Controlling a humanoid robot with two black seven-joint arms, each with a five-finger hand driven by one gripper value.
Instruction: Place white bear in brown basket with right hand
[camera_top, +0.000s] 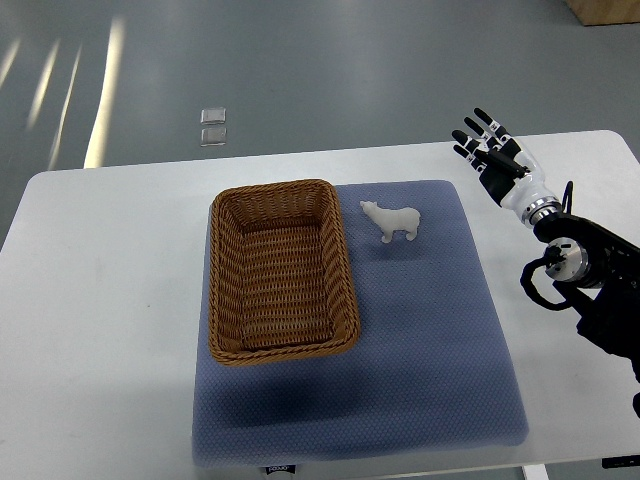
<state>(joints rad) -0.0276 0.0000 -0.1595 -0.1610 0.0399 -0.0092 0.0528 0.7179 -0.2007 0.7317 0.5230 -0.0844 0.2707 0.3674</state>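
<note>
Reaching next, I should bring my right hand (493, 150), fingers spread and empty, down over the bear (392, 220) standing just beside the basket (282, 270).

Right hand (492, 152) hovers fingers spread at the far right edge of the blue mat (430, 340); bare mat lies between it and white bear (392, 221), nothing in the way; bear stands just beside brown basket (283, 270); the basket's right rim is the only barrier; basket interior empty, open from above.
</note>
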